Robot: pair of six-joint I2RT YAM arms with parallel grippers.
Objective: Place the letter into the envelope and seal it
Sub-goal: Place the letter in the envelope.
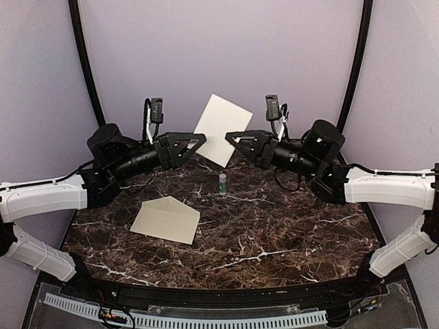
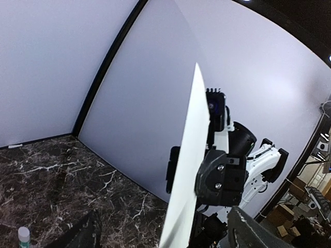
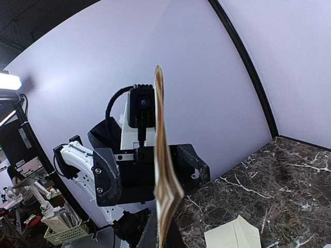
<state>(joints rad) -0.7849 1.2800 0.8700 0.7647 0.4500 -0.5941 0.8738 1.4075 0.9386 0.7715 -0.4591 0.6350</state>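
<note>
The letter (image 1: 221,127) hangs in the air above the back of the table, held up between my two arms. My right gripper (image 1: 230,136) is shut on its lower right edge; in the right wrist view the sheet (image 3: 161,170) rises edge-on from between my fingers (image 3: 153,235). My left gripper (image 1: 202,139) stands open at the sheet's left edge, its fingers wide apart on either side of the paper (image 2: 189,170) without pressing it. The envelope (image 1: 167,219) lies flat on the marble at the front left, its triangular flap open toward the back, also seen in the right wrist view (image 3: 232,237).
A small upright tube with a green band (image 1: 222,184) stands on the marble table (image 1: 288,233) below the letter, between the arms. It shows in the left wrist view (image 2: 23,237) too. Lilac walls with black posts (image 1: 88,68) close the back and sides.
</note>
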